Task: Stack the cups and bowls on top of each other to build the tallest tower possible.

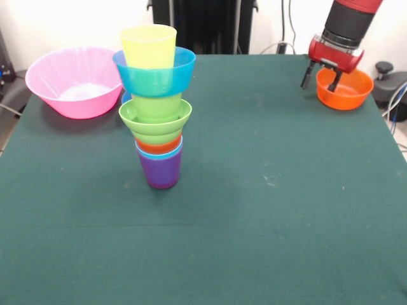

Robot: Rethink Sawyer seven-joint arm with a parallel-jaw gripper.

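Note:
The tower (156,114) stands left of centre on the green table. Its base is a purple cup (159,173). Above that show a light blue rim, an orange rim, a ridged green bowl (154,119), a green cup, a blue bowl (154,75) and a yellow-green cup (149,44) on top. An orange bowl (346,90) sits at the far right. My gripper (321,79) is open and hangs at that bowl's left rim. One finger (335,81) is inside the bowl and the other is outside it. A bit of another blue bowl (125,98) shows behind the tower.
A large translucent pink bowl (75,81) sits at the far left by the table's edge. The robot's black pedestal (203,25) stands beyond the far edge. Cables and a black knob lie off the table at the right.

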